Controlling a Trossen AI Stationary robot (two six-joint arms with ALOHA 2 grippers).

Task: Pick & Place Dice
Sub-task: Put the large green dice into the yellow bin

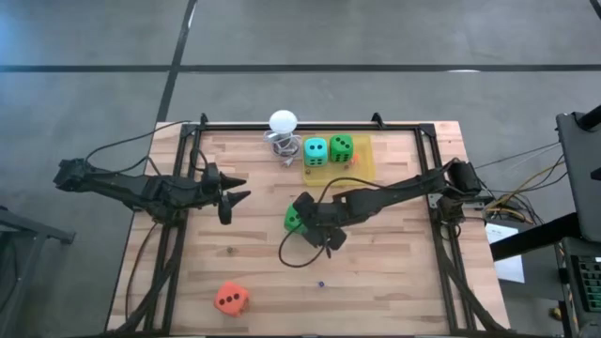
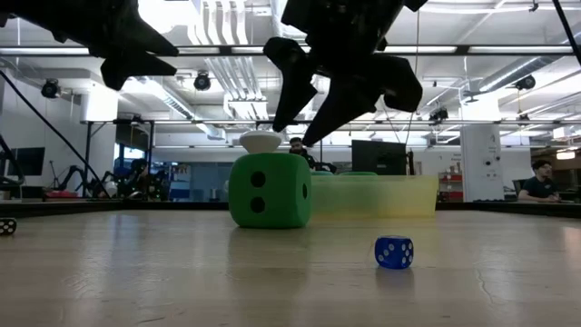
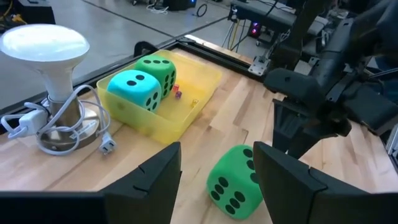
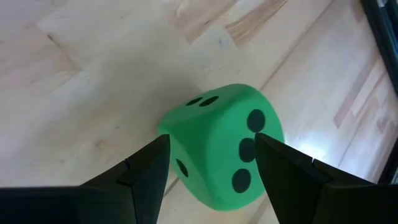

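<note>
The right gripper (image 1: 302,222) hovers over a green die (image 4: 217,152) on the bench (image 1: 394,272), fingers about half open above it, not touching. The left gripper (image 1: 235,192) waits nearby, fingers apart, empty. A teal die (image 1: 315,151) and another green die (image 1: 341,147) sit in the yellow tray (image 1: 364,161); the orange-red die (image 1: 231,299) lies near the bench's front edge.

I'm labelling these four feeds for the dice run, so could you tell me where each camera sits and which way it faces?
High view: above the table, looking straight down; shows both arms, the left gripper and the right gripper.
Low view: at table-top height, looking level across at the green die; both arms reach in from above.
Left wrist view: on the left arm, looking past its own fingers at the yellow tray.
Right wrist view: on the right arm, looking down between its own fingers.
All four views share the green die.
</note>
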